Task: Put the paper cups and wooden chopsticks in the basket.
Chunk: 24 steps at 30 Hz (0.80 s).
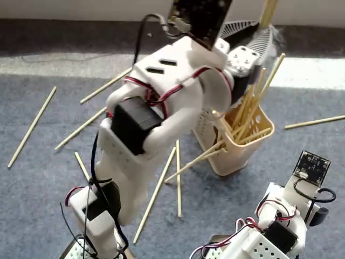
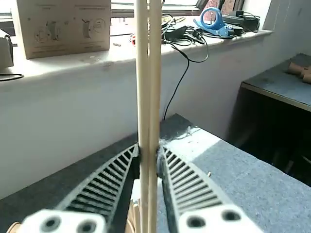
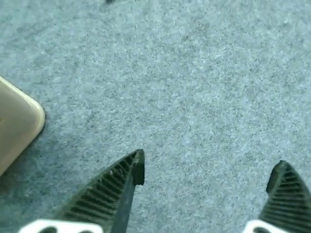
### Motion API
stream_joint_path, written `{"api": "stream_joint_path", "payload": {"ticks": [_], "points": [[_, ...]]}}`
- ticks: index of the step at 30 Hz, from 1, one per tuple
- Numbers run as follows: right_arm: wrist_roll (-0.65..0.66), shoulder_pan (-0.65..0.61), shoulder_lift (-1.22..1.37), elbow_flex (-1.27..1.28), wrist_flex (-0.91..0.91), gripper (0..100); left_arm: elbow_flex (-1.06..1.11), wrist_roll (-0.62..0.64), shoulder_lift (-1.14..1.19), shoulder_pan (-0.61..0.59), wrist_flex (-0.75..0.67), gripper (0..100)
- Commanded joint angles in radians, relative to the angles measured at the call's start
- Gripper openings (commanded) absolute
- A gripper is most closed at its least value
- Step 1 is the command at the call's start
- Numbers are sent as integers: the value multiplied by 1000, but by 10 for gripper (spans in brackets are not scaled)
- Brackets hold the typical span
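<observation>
**Task status: partly complete (judged).**

1. A bundle of stored chopsticks (image 1: pixel 249 116) is already stood in the basket (image 1: pixel 253 154). Most are leaned against its walls. A few are poked out through a side wall toward the surface (image 1: pixel 48 216).
2. Two held chopsticks (image 2: pixel 148 73) are pinched upright, side by side, in the left gripper (image 2: pixel 148 151), whose jaws are pressed together on them. In the high view the left gripper (image 1: pixel 257 33) is positioned above the far rim of the basket. Release into the basket is therefore taken to be the step in hand.
3. Several loose chopsticks (image 1: pixel 156 195) are left to be collected. They lie flat and scattered on the surface, some just beside the basket and others well apart from it.
4. The right gripper (image 3: pixel 210 165) is spread wide and empty. It is held low over the surface, with a corner of the basket near it.

**Appearance of the items.**

- The chopsticks are thin, straight, pale wooden rods, all of similar length.
- The basket is a cream plastic container with rounded corners and slotted walls.
</observation>
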Motion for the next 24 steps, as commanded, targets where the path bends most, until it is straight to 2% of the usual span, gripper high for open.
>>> {"api": "stream_joint_path", "payload": {"ticks": [1,9,14,24], "points": [[8,-13,-8,-5,-4,382,93,6,28,42,-84,6],[8,-13,-8,-5,-4,382,105,8,119,28,-87,9],[8,-13,-8,-7,-4,382,99,26,122,27,-74,104],[8,-13,-8,-7,-4,382,99,29,122,24,-43,109]]}}
